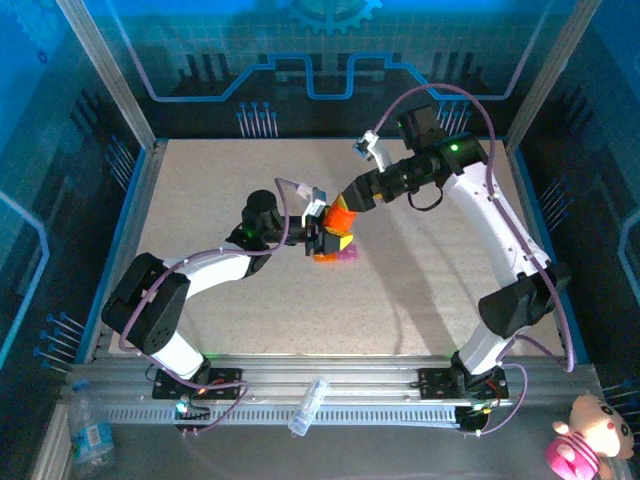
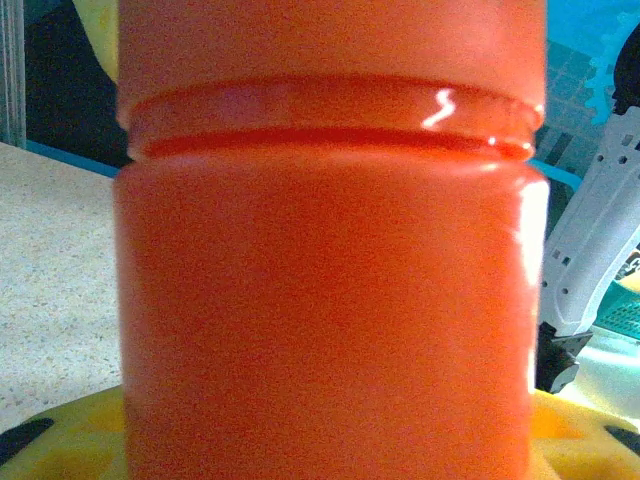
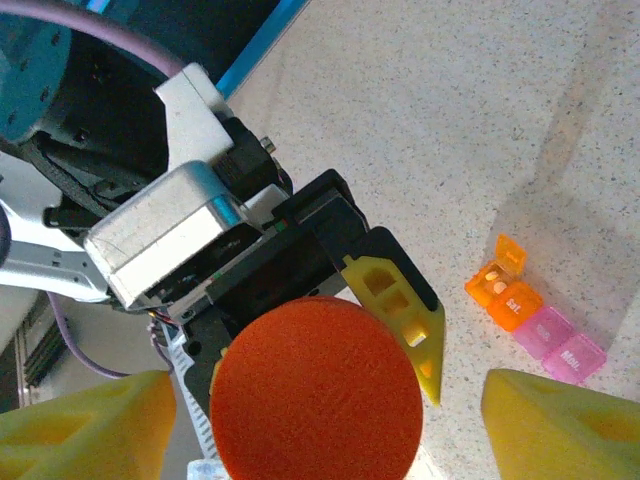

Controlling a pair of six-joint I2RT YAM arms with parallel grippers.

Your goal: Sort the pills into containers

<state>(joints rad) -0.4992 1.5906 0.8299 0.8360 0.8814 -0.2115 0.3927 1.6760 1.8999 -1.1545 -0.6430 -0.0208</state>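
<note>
Containers [image 3: 535, 320] lie on the table [image 1: 420, 290], near the orange bottle [image 1: 338, 215]. The left gripper [image 1: 322, 238] clamps this bottle at its sides. The right gripper [image 1: 347, 203] stands wide open over the lid [image 3: 315, 390], both pads [image 3: 560, 420] apart from it.

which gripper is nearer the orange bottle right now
Left. The left gripper is shut on the orange bottle, clamping its body. The right gripper hovers over the bottle's top, jaws open on either side and not touching it.
</note>
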